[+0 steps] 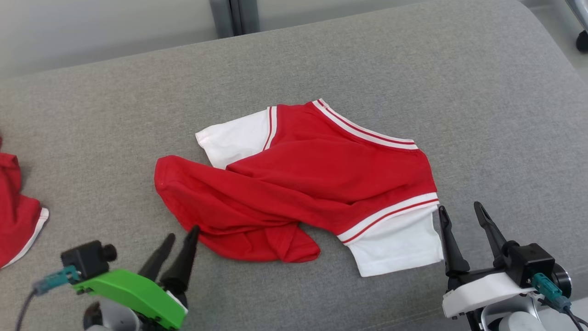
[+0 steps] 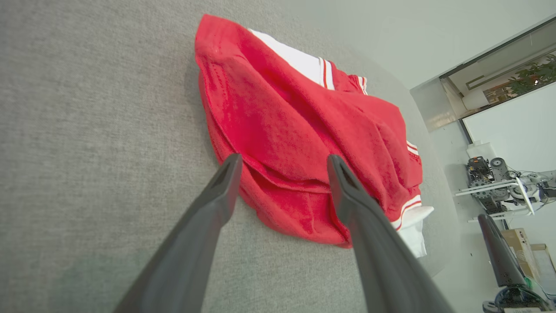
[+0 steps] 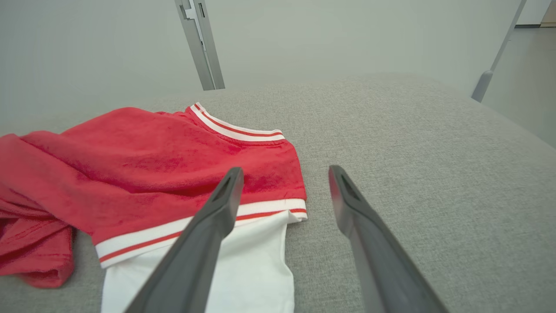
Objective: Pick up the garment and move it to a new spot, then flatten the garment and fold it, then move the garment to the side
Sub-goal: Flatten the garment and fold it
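The garment [image 1: 312,184] is a red top with white sleeves and red-and-white striped trim, lying rumpled on the grey cushion [image 1: 413,69]. Its lower hem is bunched at the front left. My left gripper [image 1: 183,232] stands open at the lower left, one fingertip right at the hem's edge. In the left wrist view the left gripper [image 2: 283,157] has its fingers spread in front of the garment [image 2: 295,130], holding nothing. My right gripper [image 1: 460,206] is open beside the near white sleeve [image 1: 395,248]. The right wrist view shows the right gripper [image 3: 285,168] over the corner of the garment [image 3: 173,161].
Another red cloth with a white edge [image 1: 14,216] lies at the cushion's left edge. A pale wall with a grey post [image 1: 227,16] runs behind the cushion. A dark caster [image 1: 582,41] sits beyond the far right corner. Bare cushion stretches right of the garment.
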